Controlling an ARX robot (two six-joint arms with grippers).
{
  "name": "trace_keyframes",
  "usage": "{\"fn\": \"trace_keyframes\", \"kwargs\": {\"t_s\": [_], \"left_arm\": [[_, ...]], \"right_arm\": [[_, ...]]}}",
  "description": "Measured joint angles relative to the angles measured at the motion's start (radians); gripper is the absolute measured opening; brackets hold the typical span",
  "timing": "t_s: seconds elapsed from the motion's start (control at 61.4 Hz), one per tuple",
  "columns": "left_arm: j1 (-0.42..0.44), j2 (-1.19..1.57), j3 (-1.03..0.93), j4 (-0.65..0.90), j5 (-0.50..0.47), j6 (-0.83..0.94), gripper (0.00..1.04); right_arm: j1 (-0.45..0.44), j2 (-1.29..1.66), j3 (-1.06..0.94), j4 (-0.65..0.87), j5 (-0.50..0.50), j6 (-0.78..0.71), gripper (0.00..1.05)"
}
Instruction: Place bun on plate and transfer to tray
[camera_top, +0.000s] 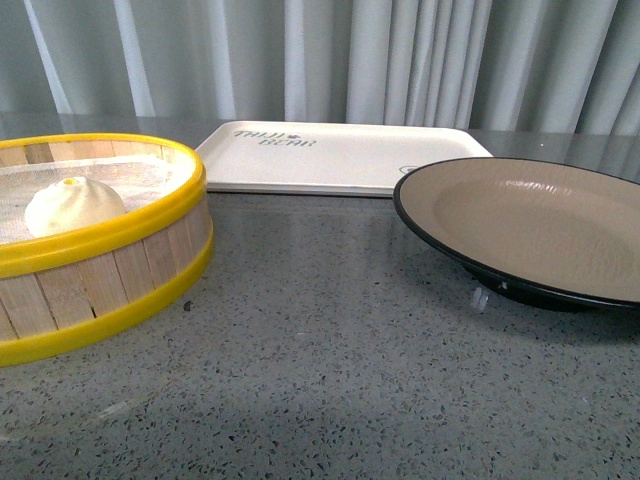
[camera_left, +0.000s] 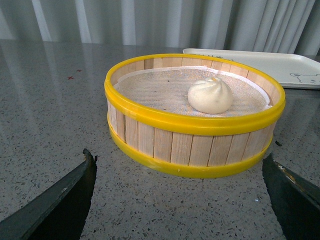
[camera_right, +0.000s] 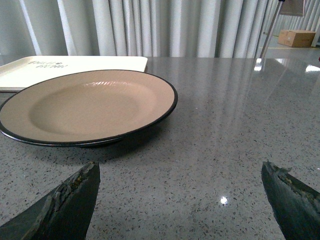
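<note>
On your counter (camera_top: 330, 380): bun (camera_top: 72, 205) in steamer basket (camera_top: 120, 270), left; plate (camera_top: 540, 225), right, rim near tray (camera_top: 340, 160)'s edge; bare stretch between them. Left gripper (camera_left: 178, 157), right gripper (camera_right: 180, 165): spread wide, empty.

Both arms are just parked low and level, the left gripper (camera_left: 178, 162) with its dark fingers (camera_left: 65, 195) spread wide and gripping nothing, and the right gripper (camera_right: 180, 169) is the same deal, fingers (camera_right: 67, 200) wide apart and empty.

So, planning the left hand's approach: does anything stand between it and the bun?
Yes: the steamer basket's near wall stands between the open left hand and the bun inside it; from above, nothing visible does.
</note>
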Motion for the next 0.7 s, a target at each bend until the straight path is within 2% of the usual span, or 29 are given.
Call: {"fn": "trace_keyframes", "kwargs": {"t_s": [0.554, 0.57, 0.619, 0.652, 0.701], "left_arm": [[-0.002, 0.006, 0.003, -0.006, -0.008, -0.008, 0.98], [-0.019, 0.047, 0.037, -0.104, -0.068, -0.049, 0.98], [-0.019, 0.182, 0.135, -0.304, -0.11, -0.154, 0.98], [0.01, 0.27, 0.198, -0.364, -0.084, -0.185, 0.98], [0.098, 0.35, 0.269, -0.332, 0.013, -0.193, 0.98]], "right_arm": [[0.0, 0.0, 0.0, 0.0, 0.0, 0.0, 0.96], [0.0, 0.0, 0.0, 0.0, 0.0, 0.0, 0.96], [0.0, 0.0, 0.0, 0.0, 0.0, 0.0, 0.96], [0.0, 0.0, 0.0, 0.0, 0.0, 0.0, 0.96], [0.0, 0.0, 0.0, 0.0, -0.002, 0.0, 0.96]]}}
